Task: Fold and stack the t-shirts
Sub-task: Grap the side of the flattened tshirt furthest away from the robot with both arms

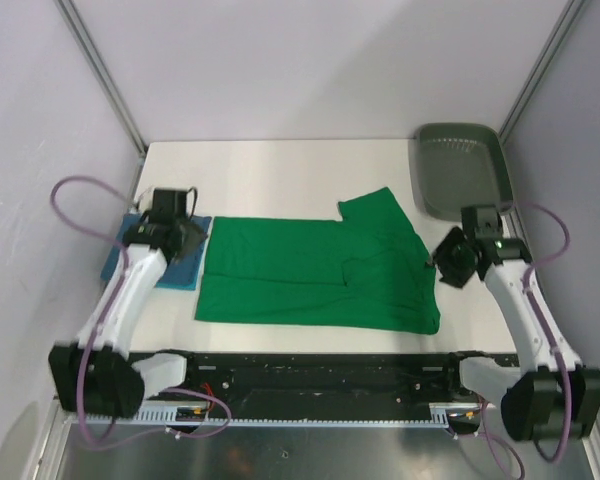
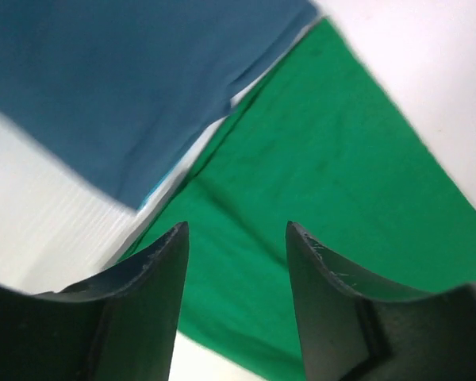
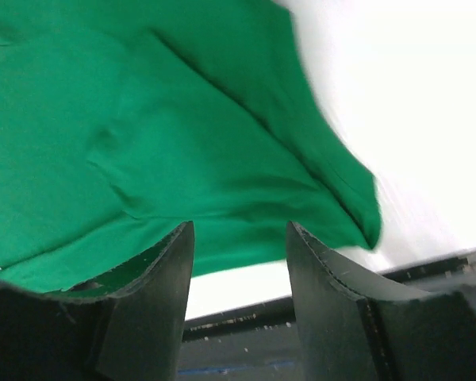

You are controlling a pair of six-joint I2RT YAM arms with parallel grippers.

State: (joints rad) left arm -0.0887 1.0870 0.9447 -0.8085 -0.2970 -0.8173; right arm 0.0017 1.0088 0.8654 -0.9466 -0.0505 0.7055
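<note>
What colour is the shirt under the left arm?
Teal blue; the shirt shows best in the left wrist view.

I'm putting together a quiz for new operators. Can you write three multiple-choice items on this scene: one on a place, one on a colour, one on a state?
1. Where on the table is the tray?
A. Far right corner
B. Near left corner
C. Centre

2. What colour is the folded t-shirt by the left end effector?
A. Red
B. Teal blue
C. White

3. In what state is the right end effector, near the green t-shirt?
A. Open, holding nothing
B. Shut on cloth
C. Shut on the tray

Answers:
1. A: the top view shows it at the far right corner.
2. B: the left wrist view shows teal blue cloth.
3. A: its fingers stand apart with nothing between them.
</note>
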